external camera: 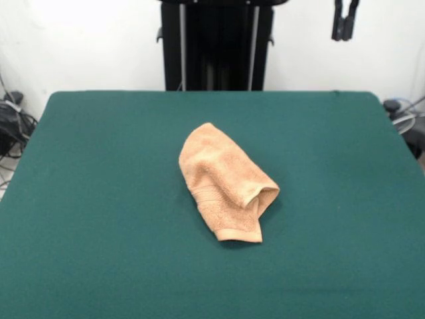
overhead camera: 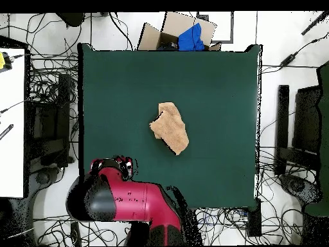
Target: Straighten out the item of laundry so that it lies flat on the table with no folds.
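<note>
The item of laundry (external camera: 229, 183), a peach-orange towel, lies near the middle of the green table (external camera: 99, 199). It is folded over on itself into a lumpy wedge, with a border band and a curled hem showing at its near end. From above, the towel (overhead camera: 170, 127) reads as a slanted bundle on the table (overhead camera: 218, 96). My gripper (external camera: 345, 21) hangs high beyond the table's far right corner, well clear of the towel. The overhead view shows the gripper (overhead camera: 122, 166) and the red arm drawn back at the table's bottom left edge.
A cardboard box holding a blue cloth (overhead camera: 186, 32) sits just off the table's top edge in the overhead view. Cables cover the floor on all sides. A white surface (overhead camera: 13, 116) stands at the left and black equipment (overhead camera: 307, 128) at the right.
</note>
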